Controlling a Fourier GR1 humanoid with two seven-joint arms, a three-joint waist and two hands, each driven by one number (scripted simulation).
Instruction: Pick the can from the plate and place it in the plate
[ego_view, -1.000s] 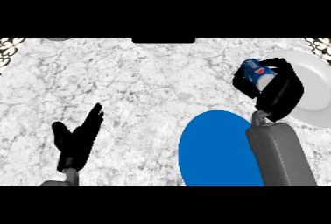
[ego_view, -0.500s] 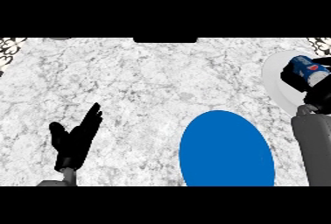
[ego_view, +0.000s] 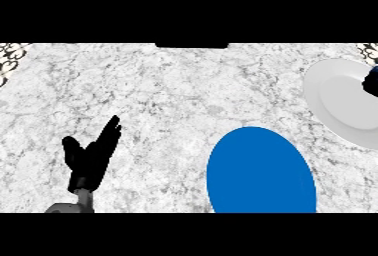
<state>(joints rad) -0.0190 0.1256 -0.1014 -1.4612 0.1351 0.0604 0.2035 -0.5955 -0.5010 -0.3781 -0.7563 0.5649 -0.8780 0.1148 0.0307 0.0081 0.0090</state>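
left hand (ego_view: 90, 159) resting, fingers (ego_view: 109, 131) straight, holding nothing

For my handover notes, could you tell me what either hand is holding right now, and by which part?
The left hand rests open, holding nothing. Only a dark sliver of the right hand shows at the view's right edge over the white plate; its hold cannot be told.

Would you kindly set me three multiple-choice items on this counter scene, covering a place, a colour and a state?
1. Where is the white plate?
A. right edge
B. left edge
C. centre

2. What colour is the plate at the lower edge?
A. red
B. blue
C. green

3. How is the left robot hand?
A. curled round a can
B. pressing a plate
C. open, fingers up

Key: 1 A, it runs off the view's right side; 2 B, it is plainly blue; 3 C, its fingers are straight and hold nothing.
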